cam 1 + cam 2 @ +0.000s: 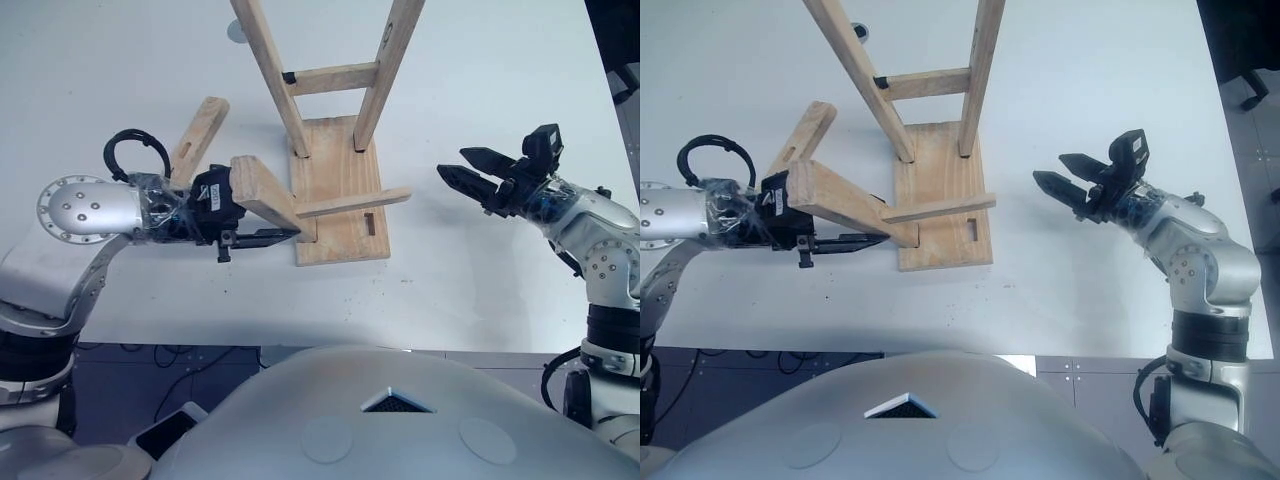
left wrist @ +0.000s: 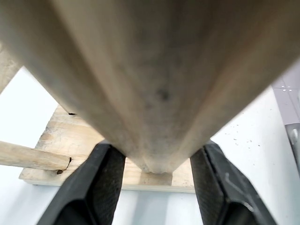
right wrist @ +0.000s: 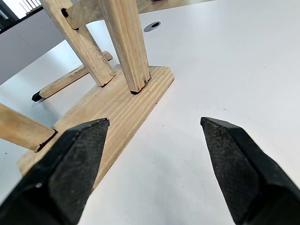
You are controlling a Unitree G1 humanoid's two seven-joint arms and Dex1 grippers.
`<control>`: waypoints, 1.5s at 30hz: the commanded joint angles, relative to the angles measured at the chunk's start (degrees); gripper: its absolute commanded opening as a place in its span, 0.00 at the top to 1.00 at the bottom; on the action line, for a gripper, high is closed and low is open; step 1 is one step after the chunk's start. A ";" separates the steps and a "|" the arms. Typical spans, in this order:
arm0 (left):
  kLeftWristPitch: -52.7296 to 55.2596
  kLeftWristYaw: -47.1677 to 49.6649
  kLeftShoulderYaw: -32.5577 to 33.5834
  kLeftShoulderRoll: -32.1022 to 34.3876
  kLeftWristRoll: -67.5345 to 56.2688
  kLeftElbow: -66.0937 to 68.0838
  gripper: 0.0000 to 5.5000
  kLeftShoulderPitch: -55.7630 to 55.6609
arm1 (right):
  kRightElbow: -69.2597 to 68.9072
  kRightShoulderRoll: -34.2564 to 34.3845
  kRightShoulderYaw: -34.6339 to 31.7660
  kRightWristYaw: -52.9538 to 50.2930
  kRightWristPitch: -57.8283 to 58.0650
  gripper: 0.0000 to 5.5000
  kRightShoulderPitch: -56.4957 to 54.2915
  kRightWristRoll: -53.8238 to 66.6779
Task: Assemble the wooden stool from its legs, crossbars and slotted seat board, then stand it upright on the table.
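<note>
- Wooden leg (image 1: pixel 262 190), with a crossbar (image 1: pixel 355 203) attached, is clamped between the left pincer's (image 1: pixel 265 238) fingers; the seat board (image 1: pixel 335 165) lies just beyond its tips.
- Right pincer (image 1: pixel 452 163) is partly open, holding nothing, with the board ahead of it and two upright legs (image 1: pixel 272 75) slotted into it.

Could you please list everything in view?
Seat board: one, tan, flat on the table.
Standing legs: two, tan, upright in the board's far end.
Held leg: one, tan, tilted at the board's near left corner.
Crossbars: two, tan; one joins the standing legs, one juts from the held leg.
Loose leg: one, tan, on the table left of the board.
Table: one, white.
Left gripper: black, shut on the held leg.
Right gripper: black, open, right of the board.
</note>
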 commanded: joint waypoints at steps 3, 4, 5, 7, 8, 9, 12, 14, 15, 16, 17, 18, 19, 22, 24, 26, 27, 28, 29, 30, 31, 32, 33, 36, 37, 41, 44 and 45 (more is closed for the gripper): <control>0.59 1.82 -8.94 2.71 10.82 7.66 0.64 3.01 | -0.06 0.39 0.80 -0.29 0.18 0.35 -1.09 -1.02; -0.95 2.03 -8.40 2.43 11.06 8.70 0.64 2.14 | -0.03 0.35 0.80 -0.31 0.18 0.35 -1.11 -1.05; -1.92 2.48 -7.58 1.85 10.91 9.66 0.64 0.92 | 0.00 0.36 0.75 -0.38 0.14 0.35 -1.06 -1.09; -4.97 3.45 -6.20 1.03 11.30 12.40 0.64 -2.52 | 0.19 0.57 0.80 -0.58 -0.21 0.35 -0.87 -1.37; -6.16 3.70 -5.63 1.13 11.45 13.36 0.64 -3.80 | 0.32 0.75 0.93 -0.68 -0.40 0.35 -0.84 -1.54; -7.29 3.63 -5.04 1.31 11.30 13.99 0.57 -4.86 | 0.28 1.00 1.04 -0.85 -0.59 0.35 -0.67 -1.69; -8.01 2.18 -3.11 1.70 10.24 12.46 0.50 -4.95 | 0.15 1.55 1.22 -1.21 -1.26 0.35 0.27 -2.07; -7.83 1.59 -2.47 1.49 10.21 12.04 0.43 -4.58 | 0.23 1.87 1.37 -1.30 -1.64 0.35 0.73 -2.56; -7.77 1.32 -2.41 1.44 10.41 12.30 0.39 -4.56 | 0.14 2.03 1.43 -1.42 -1.91 0.35 1.16 -2.75; -7.87 1.15 -2.07 1.78 10.85 12.71 0.35 -4.01 | 0.11 2.16 1.58 -1.53 -2.12 0.35 1.28 -2.92; -7.86 1.68 -1.52 2.14 11.86 14.17 0.33 -3.39 | -0.04 2.32 1.55 -1.67 -2.27 0.35 1.51 -3.00; -8.36 2.60 -1.13 2.49 13.49 16.38 0.30 -2.79 | -0.13 2.53 1.35 -1.75 -2.41 0.35 1.77 -3.15; -8.98 4.17 -0.54 2.37 15.14 19.22 0.29 -1.93 | -0.10 2.78 1.13 -1.85 -2.67 0.35 2.09 -3.36; -12.13 9.26 1.51 -0.81 18.25 26.27 0.25 1.10 | 0.41 3.24 1.32 -2.24 -3.42 0.35 2.39 -4.00; -16.20 12.81 3.56 -3.81 19.01 30.89 0.25 2.09 | 0.81 3.46 1.99 -2.32 -3.55 0.35 1.99 -4.46; -18.52 15.01 6.13 -6.22 18.26 35.21 0.25 1.48 | 0.83 3.54 2.14 -2.31 -3.73 0.35 2.08 -4.88; -19.88 15.70 6.95 -6.79 18.46 37.14 0.25 1.04 | 0.82 3.51 2.02 -2.34 -3.79 0.35 2.17 -4.89; -20.36 16.05 8.13 -7.51 17.94 38.99 0.25 0.73 | 0.91 3.49 1.97 -2.32 -3.88 0.35 2.15 -4.98; -21.26 16.23 9.00 -7.96 17.72 40.48 0.25 0.56 | 1.03 3.49 1.99 -2.31 -3.93 0.35 2.06 -5.05; -21.26 16.15 9.92 -8.60 16.87 41.50 0.25 0.37 | 0.99 3.48 2.00 -2.31 -3.95 0.35 2.16 -5.11; -20.99 16.03 10.66 -9.12 16.17 42.34 0.25 0.18 | 0.93 3.49 2.07 -2.29 -3.96 0.35 2.26 -5.18; -20.45 15.84 11.21 -9.57 15.54 43.28 0.25 -0.07 | 0.88 3.52 2.16 -2.26 -3.97 0.35 2.39 -5.28; -19.66 15.51 11.69 -10.02 14.94 44.47 0.25 -0.32 | 0.84 3.55 2.22 -2.24 -3.96 0.35 2.48 -5.36; -15.51 12.72 12.49 -10.83 11.80 47.15 0.28 -0.40 | 0.96 3.60 2.38 -2.31 -3.88 0.35 2.29 -5.56; -14.07 12.15 12.95 -11.24 10.81 47.94 0.30 -0.31 | 0.99 3.61 2.44 -2.38 -3.80 0.35 2.15 -5.59; -12.38 11.01 13.29 -11.63 10.21 51.09 0.41 -1.00 | 0.52 3.68 2.27 -2.76 -3.78 0.35 2.78 -5.57; -13.65 11.30 13.33 -11.29 11.22 51.94 0.48 -0.39 | 0.93 3.47 2.53 -2.55 -3.73 0.35 2.26 -5.67; -14.30 11.49 13.37 -11.23 11.55 52.19 0.51 -0.30 | 1.04 3.41 2.61 -2.50 -3.71 0.35 2.07 -5.69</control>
